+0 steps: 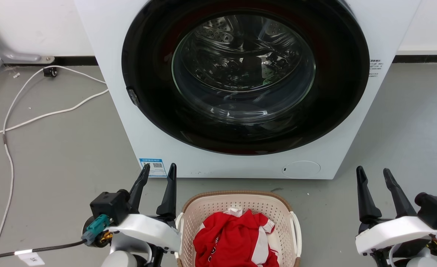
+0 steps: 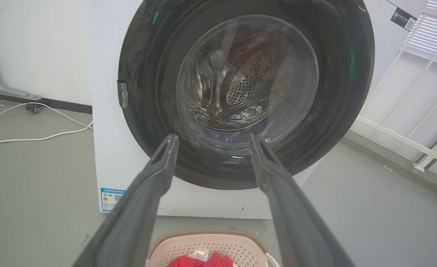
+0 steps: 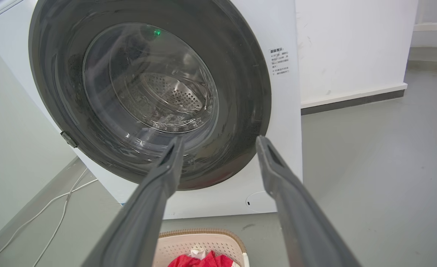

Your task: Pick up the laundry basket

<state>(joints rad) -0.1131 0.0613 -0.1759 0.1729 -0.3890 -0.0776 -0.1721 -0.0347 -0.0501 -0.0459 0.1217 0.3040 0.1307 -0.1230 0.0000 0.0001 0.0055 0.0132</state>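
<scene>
Laundry basket [image 1: 218, 207], perforated beige plastic, woven-look rim; left pincer [image 1: 159, 167] and right pincer [image 1: 373, 170] gape empty.

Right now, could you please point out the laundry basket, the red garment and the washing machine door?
laundry basket [image 1: 237, 193]: head view, on its brown far rim.
red garment [image 1: 229, 237]: head view, on the middle of the red cloth.
washing machine door [image 1: 243, 70]: head view, on the centre of its glass.
</scene>
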